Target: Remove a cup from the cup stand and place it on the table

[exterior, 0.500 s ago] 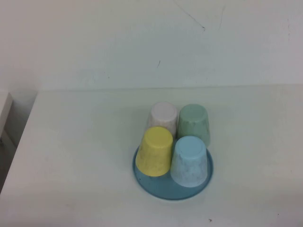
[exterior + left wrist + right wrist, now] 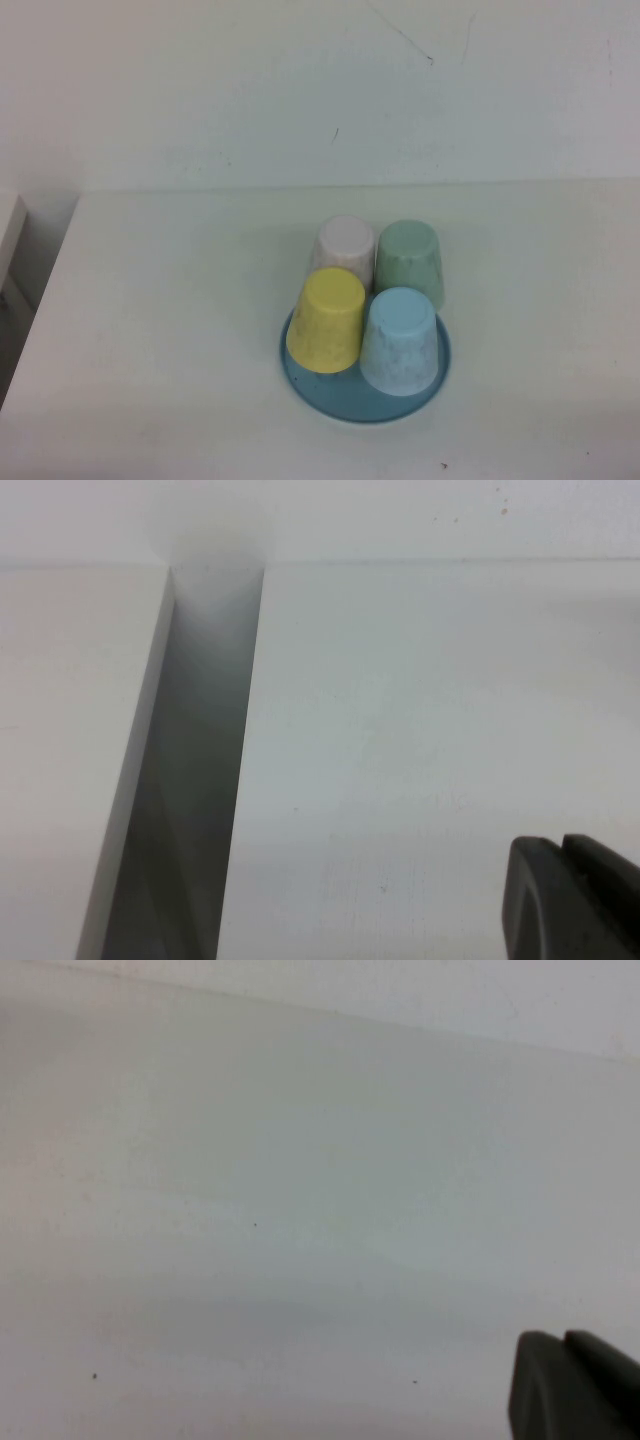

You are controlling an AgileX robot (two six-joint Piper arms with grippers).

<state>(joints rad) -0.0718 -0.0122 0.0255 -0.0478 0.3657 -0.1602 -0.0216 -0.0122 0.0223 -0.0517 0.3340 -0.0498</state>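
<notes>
White table: cup touches blue cup; left gripper, right gripper apart.

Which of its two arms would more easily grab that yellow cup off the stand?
Probably left. The yellow cup sits upside down on the left side of the teal cup stand, with the light blue cup to its right. Neither the left hand nor the right hand is near it yet.

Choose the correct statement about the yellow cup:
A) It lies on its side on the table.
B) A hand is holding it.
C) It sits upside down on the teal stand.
C: the yellow cup sits inverted on the teal stand, beside the light blue cup; no hand is near it.
</notes>
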